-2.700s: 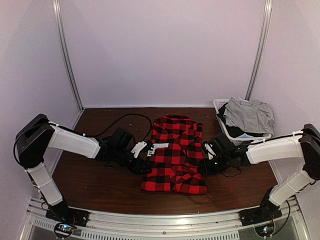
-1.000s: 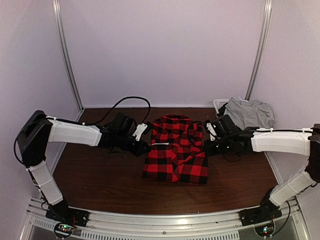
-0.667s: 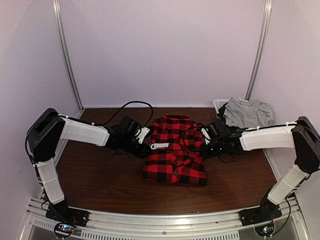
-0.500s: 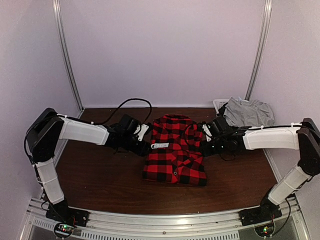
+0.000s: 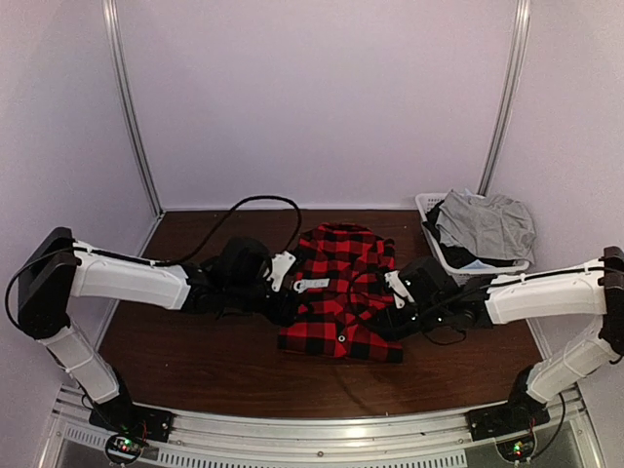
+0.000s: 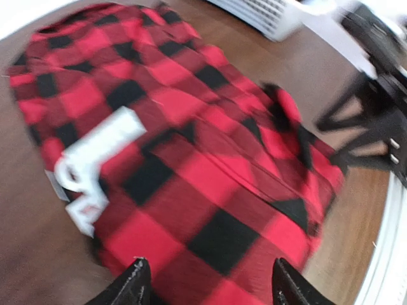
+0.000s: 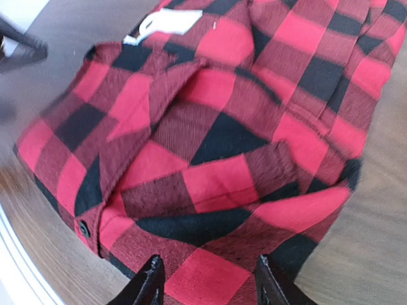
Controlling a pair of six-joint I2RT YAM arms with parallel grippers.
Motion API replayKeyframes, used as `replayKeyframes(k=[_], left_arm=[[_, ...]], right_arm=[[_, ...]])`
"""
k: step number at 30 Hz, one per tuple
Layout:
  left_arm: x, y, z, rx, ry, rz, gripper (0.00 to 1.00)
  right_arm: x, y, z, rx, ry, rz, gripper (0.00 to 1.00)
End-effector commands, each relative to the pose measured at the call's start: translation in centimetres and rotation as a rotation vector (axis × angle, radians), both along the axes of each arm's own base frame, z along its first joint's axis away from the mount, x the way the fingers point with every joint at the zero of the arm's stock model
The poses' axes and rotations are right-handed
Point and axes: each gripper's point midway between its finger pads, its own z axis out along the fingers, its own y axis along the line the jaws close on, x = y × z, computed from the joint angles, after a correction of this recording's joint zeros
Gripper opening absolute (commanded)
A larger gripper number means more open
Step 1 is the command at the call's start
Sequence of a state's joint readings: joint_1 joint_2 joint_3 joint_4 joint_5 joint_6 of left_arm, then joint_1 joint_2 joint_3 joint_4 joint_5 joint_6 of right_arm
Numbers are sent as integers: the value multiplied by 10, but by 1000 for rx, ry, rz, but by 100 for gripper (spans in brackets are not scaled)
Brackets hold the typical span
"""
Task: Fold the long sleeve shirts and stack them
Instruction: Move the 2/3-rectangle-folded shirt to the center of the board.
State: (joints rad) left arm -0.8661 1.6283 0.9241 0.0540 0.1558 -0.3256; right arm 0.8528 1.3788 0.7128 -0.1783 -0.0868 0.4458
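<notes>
The left tool (image 6: pixel 210 286) and right tool (image 7: pixel 206 283) stand spread beside the soft, rectangular-folded, red-and-black checked flannel shirt (image 5: pixel 341 292).

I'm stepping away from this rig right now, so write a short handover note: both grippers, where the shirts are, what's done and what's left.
Left gripper: jaws open, empty, by the left edge of the shirt.
Right gripper: jaws open, empty, by its right edge.
Shirt: red check, partly folded, mid-table, collar away from the arms.
Basket, far right: gray clothes heaped inside, unfolded; can't tell if they are shirts.
Done: one shirt partly folded.
Left: finishing this shirt, probably the basket's clothes, then stacking.
</notes>
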Motion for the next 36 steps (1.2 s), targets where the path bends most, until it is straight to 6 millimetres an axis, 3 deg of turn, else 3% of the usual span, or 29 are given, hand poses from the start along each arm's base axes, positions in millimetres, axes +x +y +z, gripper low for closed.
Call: replayKeyframes(k=[1, 6, 13, 21, 26, 31, 36], left_arm=[[-38, -17, -23, -35, 63, -65, 65], [-52, -11, -62, 5, 130, -52, 60], [-64, 2, -98, 142, 116, -61, 55], [-82, 9, -111, 244, 107, -80, 55], [-96, 28, -115, 305, 131, -74, 55], [-119, 49, -118, 379, 177, -95, 55], [-146, 48, -112, 391, 222, -183, 56]], right_arm=[[-8, 11, -19, 64, 56, 5, 49], [-16, 3, -48, 33, 104, -6, 48], [-34, -15, -83, -29, 156, -26, 47], [-68, -28, -100, -156, 187, -9, 46], [-83, -39, -94, -190, 198, -34, 47], [-94, -37, -80, -178, 196, -18, 47], [-95, -37, -64, -203, 144, 9, 51]])
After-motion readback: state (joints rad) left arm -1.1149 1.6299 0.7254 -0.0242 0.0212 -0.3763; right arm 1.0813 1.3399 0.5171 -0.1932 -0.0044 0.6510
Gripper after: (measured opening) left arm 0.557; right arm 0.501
